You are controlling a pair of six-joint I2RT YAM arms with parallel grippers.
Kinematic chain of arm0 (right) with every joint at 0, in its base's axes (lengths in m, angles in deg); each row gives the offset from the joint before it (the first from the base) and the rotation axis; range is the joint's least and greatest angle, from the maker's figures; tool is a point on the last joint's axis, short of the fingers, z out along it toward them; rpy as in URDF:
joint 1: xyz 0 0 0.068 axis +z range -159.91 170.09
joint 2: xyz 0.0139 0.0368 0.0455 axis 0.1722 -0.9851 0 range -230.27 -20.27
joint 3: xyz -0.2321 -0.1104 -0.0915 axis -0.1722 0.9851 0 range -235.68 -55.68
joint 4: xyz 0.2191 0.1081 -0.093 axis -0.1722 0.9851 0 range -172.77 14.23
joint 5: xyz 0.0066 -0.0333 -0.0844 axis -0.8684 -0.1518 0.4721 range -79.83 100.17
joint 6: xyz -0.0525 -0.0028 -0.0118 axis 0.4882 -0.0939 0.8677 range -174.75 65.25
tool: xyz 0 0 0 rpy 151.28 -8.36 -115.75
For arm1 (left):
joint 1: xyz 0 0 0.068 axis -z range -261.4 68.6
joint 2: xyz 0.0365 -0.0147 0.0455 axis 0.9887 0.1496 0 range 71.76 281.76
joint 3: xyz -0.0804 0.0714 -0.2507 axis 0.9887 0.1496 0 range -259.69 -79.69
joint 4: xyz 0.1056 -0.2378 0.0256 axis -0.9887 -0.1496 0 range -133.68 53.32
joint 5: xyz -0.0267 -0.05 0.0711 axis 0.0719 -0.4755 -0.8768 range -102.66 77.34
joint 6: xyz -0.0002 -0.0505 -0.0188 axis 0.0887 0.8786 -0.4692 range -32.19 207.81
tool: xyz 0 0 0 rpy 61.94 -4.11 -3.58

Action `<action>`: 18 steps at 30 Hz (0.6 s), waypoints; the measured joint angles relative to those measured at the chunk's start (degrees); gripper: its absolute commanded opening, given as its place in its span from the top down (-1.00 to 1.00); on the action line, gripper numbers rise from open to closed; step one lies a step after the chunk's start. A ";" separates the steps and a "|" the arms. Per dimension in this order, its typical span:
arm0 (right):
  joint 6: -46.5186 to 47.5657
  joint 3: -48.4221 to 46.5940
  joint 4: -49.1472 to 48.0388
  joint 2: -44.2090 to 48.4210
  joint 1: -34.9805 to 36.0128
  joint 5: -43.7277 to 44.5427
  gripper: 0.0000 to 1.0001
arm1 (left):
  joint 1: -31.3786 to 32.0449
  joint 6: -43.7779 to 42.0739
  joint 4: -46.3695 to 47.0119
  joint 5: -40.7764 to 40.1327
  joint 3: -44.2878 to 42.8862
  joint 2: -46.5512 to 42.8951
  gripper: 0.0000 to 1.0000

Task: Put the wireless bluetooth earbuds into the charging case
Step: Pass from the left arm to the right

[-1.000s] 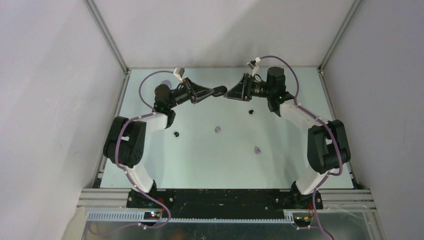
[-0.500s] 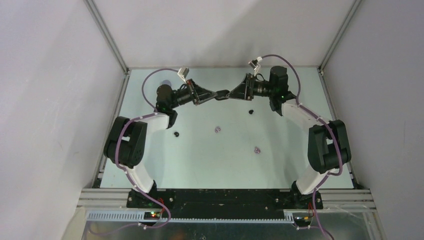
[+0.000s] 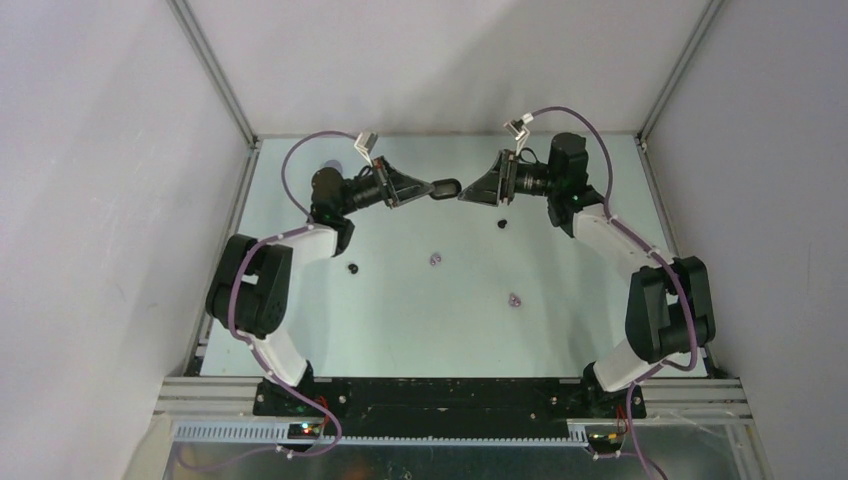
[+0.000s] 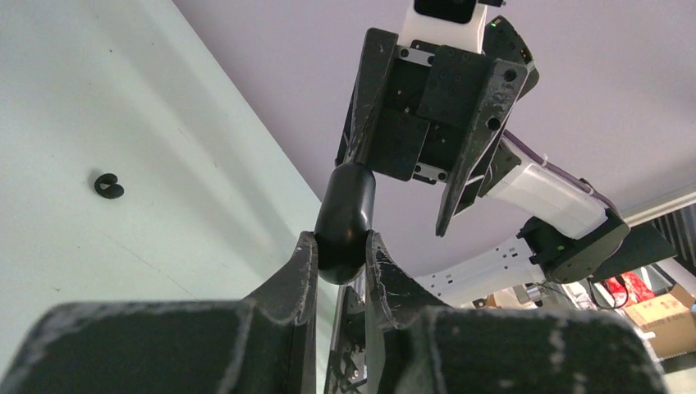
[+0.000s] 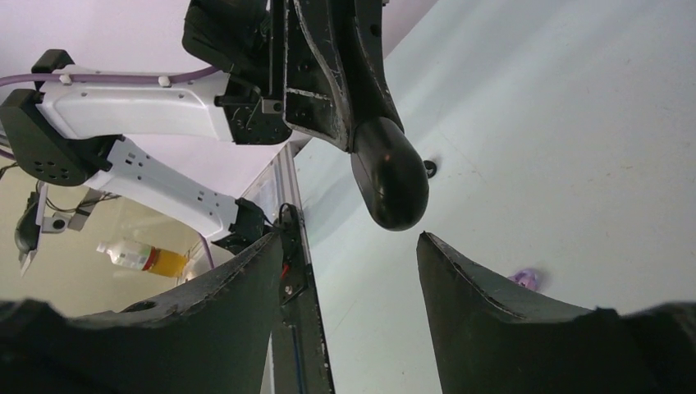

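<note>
Glossy black plastic, smooth and egg-shaped: the charging case [image 4: 349, 201] is clamped by one end between the scuffed matte fingers of the left tool [image 4: 341, 240], held up off the pale surface [image 3: 560, 330] toward the far middle. The right tool [image 5: 349, 240] faces it with its fingers apart, and the case's rounded free end sits just beyond their tips, touching neither. No seam or raised lid shows, so the case looks closed.

All four earbuds lie loose below. A black earbud [image 3: 352, 268] is at the left and a second black earbud [image 3: 503, 223] under the right arm. A lilac earbud [image 3: 434, 260] is in the middle and a second lilac earbud [image 3: 514, 299] nearer.

The main risk is the grip. The shell is slick and curved and pinched only at its tip, so a prying push from the right tool could twist it or squirt it out. A dropped case could scatter the tiny rounded buds, which will likely roll.
</note>
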 measured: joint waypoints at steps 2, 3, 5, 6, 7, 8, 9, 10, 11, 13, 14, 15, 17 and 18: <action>0.15 0.31 -0.44 -0.13 0.70 0.37 -0.32 | 0.02 0.13 -0.02 -0.81 0.28 -0.48 1.00; 0.17 0.35 -0.63 -0.26 1.14 0.72 -0.32 | 0.07 0.35 0.02 -1.64 0.74 -0.92 1.00; 0.04 0.35 -1.22 -0.74 1.97 1.51 -0.30 | 0.13 0.52 0.02 -2.73 1.79 -1.90 1.00; -0.26 0.35 -1.70 -1.11 2.36 1.88 -0.28 | 0.22 0.61 -0.02 -3.48 2.47 -2.45 1.00; -0.63 0.35 -2.12 -1.53 2.64 2.25 -0.23 | 0.31 0.92 0.00 -3.85 2.86 -2.82 1.00; -1.07 0.37 -2.67 -2.01 2.99 2.58 -0.21 | 0.48 1.03 0.00 -4.48 3.32 -3.17 1.00; -1.57 0.37 -3.13 -2.40 3.23 2.84 -0.18 | 0.68 1.38 0.04 -4.98 3.67 -3.41 1.00; -2.05 0.42 -3.58 -2.73 3.37 3.10 -0.17 | 0.85 1.46 0.11 -5.33 3.93 -3.52 1.00; -2.38 0.44 -4.00 -2.93 3.39 3.23 -0.13 | 1.03 1.57 0.11 -5.70 4.13 -3.56 1.00; -2.99 0.46 -4.42 -3.08 3.37 3.74 -0.08 | 1.40 1.97 0.15 -6.38 4.61 -3.56 1.00; -3.30 0.46 -4.66 -3.08 3.34 3.93 -0.05 | 1.53 2.10 0.15 -6.58 4.79 -3.56 1.00; -3.41 0.46 -4.90 -3.08 3.32 4.07 0.03 | 1.66 2.47 0.20 -6.84 4.98 -3.56 0.99; -3.58 0.46 -5.07 -3.08 3.23 4.22 0.21 | 1.90 3.04 0.63 -7.39 5.18 -3.56 0.97; -3.82 0.46 -5.09 -3.08 3.15 4.31 0.28 | 1.99 3.48 1.03 -7.61 5.29 -3.56 0.96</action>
